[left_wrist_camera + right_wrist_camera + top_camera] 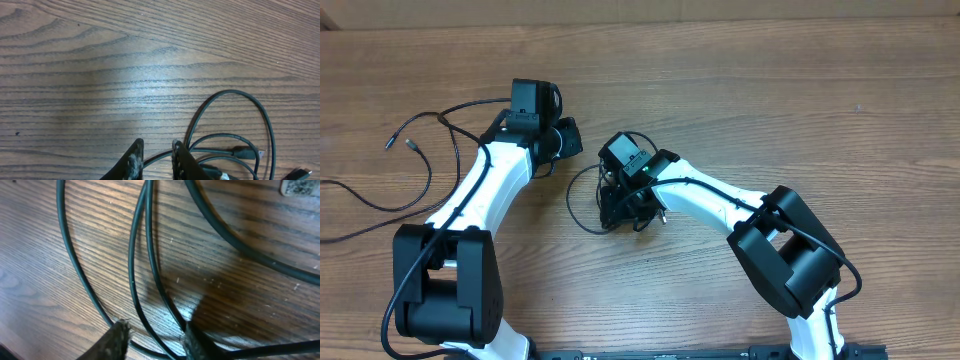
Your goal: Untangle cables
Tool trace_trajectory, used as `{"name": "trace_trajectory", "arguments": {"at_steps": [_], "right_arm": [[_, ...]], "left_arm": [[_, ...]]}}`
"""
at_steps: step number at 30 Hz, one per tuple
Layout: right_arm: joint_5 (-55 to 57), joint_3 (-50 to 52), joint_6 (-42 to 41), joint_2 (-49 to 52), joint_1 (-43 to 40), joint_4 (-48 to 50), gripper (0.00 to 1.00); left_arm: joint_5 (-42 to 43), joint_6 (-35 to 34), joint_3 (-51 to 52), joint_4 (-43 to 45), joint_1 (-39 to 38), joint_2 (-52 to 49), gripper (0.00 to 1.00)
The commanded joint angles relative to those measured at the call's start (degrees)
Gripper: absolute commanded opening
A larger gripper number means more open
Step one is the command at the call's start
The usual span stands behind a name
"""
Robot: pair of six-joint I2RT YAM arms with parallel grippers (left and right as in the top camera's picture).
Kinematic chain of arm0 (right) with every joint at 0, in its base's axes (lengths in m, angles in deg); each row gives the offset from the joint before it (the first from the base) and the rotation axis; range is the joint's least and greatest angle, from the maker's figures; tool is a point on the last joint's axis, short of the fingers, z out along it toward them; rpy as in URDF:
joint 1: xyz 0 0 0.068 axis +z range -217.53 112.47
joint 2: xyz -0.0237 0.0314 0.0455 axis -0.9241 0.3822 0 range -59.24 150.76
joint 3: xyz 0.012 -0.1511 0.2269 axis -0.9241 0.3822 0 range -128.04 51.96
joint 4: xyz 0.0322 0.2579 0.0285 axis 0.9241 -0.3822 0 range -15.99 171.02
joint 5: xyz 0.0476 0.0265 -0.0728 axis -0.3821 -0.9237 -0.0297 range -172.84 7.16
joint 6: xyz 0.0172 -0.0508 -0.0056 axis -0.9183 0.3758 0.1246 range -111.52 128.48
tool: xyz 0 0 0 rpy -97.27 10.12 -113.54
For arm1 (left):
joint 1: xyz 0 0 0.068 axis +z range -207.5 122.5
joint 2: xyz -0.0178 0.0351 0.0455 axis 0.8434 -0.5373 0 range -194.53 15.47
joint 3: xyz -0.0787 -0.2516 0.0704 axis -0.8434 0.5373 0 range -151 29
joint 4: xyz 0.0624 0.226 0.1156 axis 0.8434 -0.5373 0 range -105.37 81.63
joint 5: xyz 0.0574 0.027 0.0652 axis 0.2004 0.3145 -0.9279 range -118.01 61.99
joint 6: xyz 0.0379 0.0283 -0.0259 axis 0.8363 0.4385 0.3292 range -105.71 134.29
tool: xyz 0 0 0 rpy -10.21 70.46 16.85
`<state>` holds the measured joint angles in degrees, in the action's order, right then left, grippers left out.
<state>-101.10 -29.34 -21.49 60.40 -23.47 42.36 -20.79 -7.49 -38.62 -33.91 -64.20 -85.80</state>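
A tangle of thin black cables (569, 200) lies mid-table, mostly under my right gripper (620, 205). In the right wrist view that gripper (156, 337) is open, low over the wood, with two cable strands (132, 255) running between its fingers. My left gripper (570, 138) sits just left of the tangle. Seen from its wrist, the left gripper (157, 157) stands narrowly open, and one strand crosses the gap without being pinched. A cable loop (230, 91) and a dark plug (245, 152) lie to its right. More cable with small plug tips (390, 143) trails at the far left.
Wood-grain table (770, 90) all around. The white left arm (470, 190) lies over part of the far-left cable. A thicker black cord (235, 245) and a small white tag (300, 186) show at the top right of the right wrist view.
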Motion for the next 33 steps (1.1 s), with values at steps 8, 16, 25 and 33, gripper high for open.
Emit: {"name": "trace_trajectory", "arguments": {"at_steps": [8, 16, 25, 33], "right_arm": [[-0.9, 0.4, 0.0, 0.2, 0.6, 0.8, 0.07], [-12.0, 0.3, 0.0, 0.2, -4.0, 3.2, 0.04], [-31.9, 0.3, -0.2, 0.2, -13.4, 10.1, 0.04], [-29.7, 0.3, -0.2, 0.2, -17.8, 8.6, 0.04]], "left_arm": [[-0.2, -0.8, 0.0, 0.0, 0.3, -0.6, 0.21], [0.4, -0.8, 0.0, 0.0, 0.3, -0.6, 0.26], [3.0, -0.5, 0.0, 0.0, 0.3, -0.6, 0.37], [2.9, -0.5, 0.0, 0.0, 0.3, -0.6, 0.37]]}}
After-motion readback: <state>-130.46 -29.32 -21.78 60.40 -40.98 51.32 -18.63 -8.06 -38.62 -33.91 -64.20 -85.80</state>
